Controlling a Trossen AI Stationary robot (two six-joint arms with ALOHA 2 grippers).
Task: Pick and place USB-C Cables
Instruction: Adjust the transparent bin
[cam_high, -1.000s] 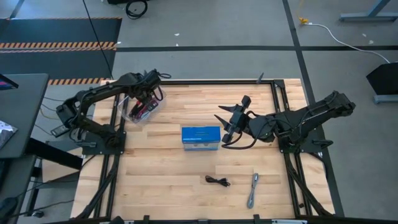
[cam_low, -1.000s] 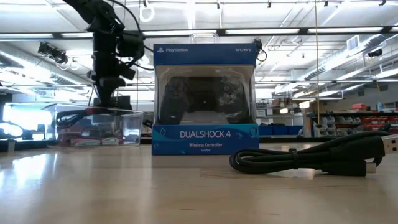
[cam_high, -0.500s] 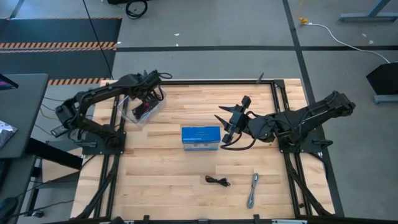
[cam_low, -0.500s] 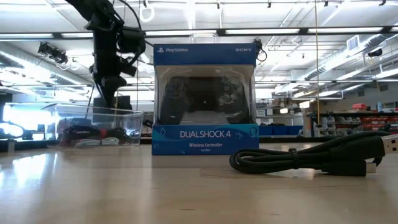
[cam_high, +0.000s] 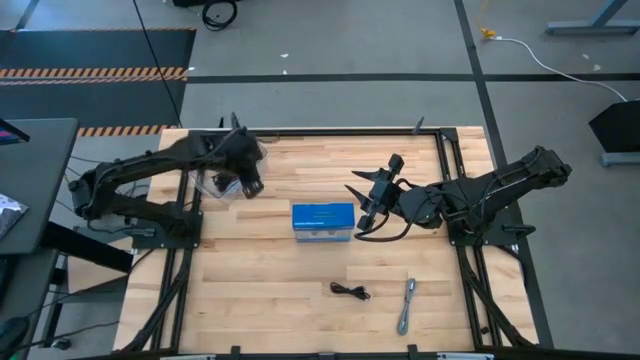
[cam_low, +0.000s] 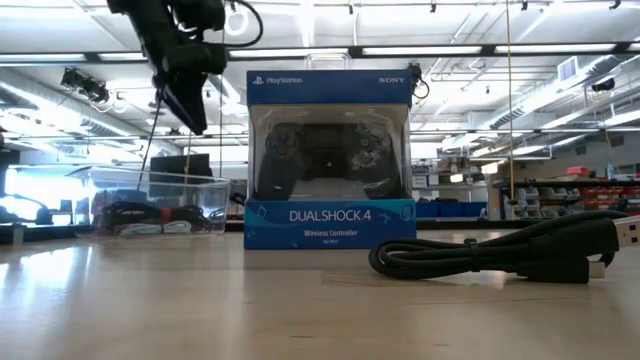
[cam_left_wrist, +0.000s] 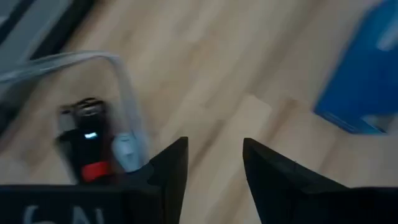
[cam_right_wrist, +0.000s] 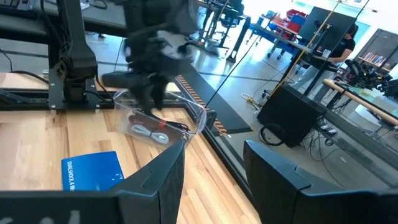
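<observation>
1. The left gripper (cam_high: 247, 185) hangs in the upper left of the high view, just off the near edge of the clear plastic tub (cam_high: 213, 181) and above the wooden table (cam_high: 260, 280). Its own wrist view shows two dark fingers (cam_left_wrist: 171, 163) spread with a clear gap and nothing between them: released, empty.
2. In the low view that same gripper (cam_low: 190, 100) sits in the upper left of the frame, well above the tub (cam_low: 160, 203) and apart from it.
3. Some USB-C cables lie inside the tub: a dark bundle with a red band (cam_left_wrist: 87, 146) and a pale grey one (cam_left_wrist: 127, 152) beside it in the left wrist view; from the right wrist camera they read as a grey and red tangle (cam_right_wrist: 152, 130) on the tub floor.
4. The blue DualShock 4 controller box (cam_high: 323, 221) stands upright at the middle of the table, between the two arms.
5. The right gripper (cam_high: 368, 205) waits just right of the box, centre of the high view. Its fingers (cam_right_wrist: 163, 177) stand apart with nothing between them.
6. A black USB-C cable (cam_high: 350, 291) lies coiled on the table in the lower middle of the high view; it fills the right foreground of the low view (cam_low: 500, 258).
7. A silver-grey USB-C cable (cam_high: 407, 304) lies stretched out just right of the black one, apart from it.
</observation>
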